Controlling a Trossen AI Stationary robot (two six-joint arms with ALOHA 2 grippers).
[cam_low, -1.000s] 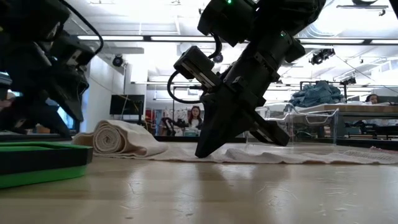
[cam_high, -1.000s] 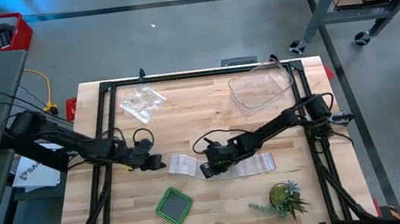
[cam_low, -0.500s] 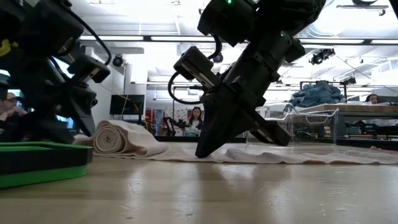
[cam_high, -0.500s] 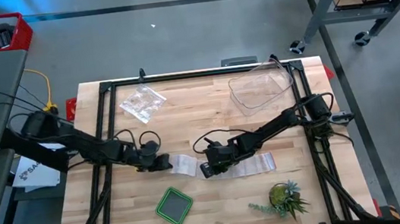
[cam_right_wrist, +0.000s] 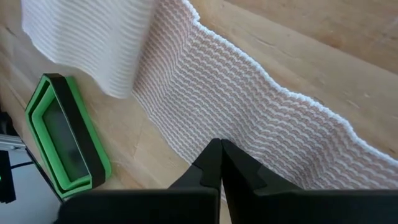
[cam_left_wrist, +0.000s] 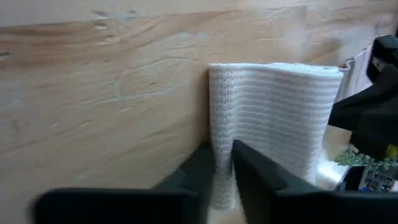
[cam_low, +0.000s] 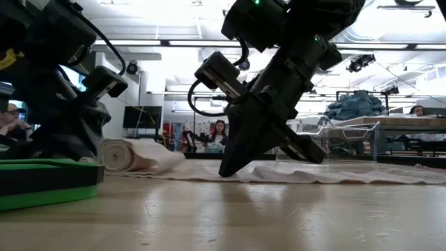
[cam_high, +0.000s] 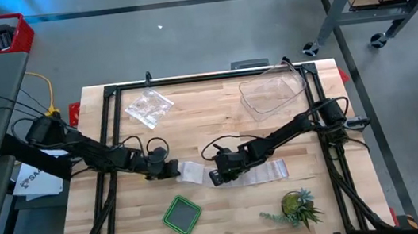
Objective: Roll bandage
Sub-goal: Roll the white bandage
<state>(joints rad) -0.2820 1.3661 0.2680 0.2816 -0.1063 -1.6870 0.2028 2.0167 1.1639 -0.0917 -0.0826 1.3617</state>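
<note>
Closing in from the side over the last second, the left pincer [cam_high: 169, 170] has travelled along the worktop [cam_high: 228, 210] and now sits right at the rolled end of the bandage [cam_high: 190, 172]. Its wrist view shows the two dark fingers [cam_left_wrist: 205, 165] drawn together with the edge of the white gauze pinched between them, where a moment ago they stood wider and short of the cloth. The low view agrees: the little roll, plainly seen earlier, is still in plain sight, with that pincer at its left edge.

The right pincer [cam_high: 216, 177] has not moved. It is closed, tips down on the flat part of the strip just beyond the roll, pinning it to the wood.

My reading is that one end is now held for turning while the other arm keeps the strip taut, so the next wrap can begin; most of the band still lies unrolled past the right pincer.

Light wooden boards inside a black frame make up the surface. Near the left pincer, toward the front edge, lies a green square tray [cam_high: 182, 214]; a small potted plant [cam_high: 296, 206] stands near the front on the right arm's side. A crinkly clear bag [cam_high: 148, 107] and a clear plastic tub [cam_high: 272, 93] sit well apart at the back. Beyond is a bright workshop with ceiling lights, tables and a person far off.
</note>
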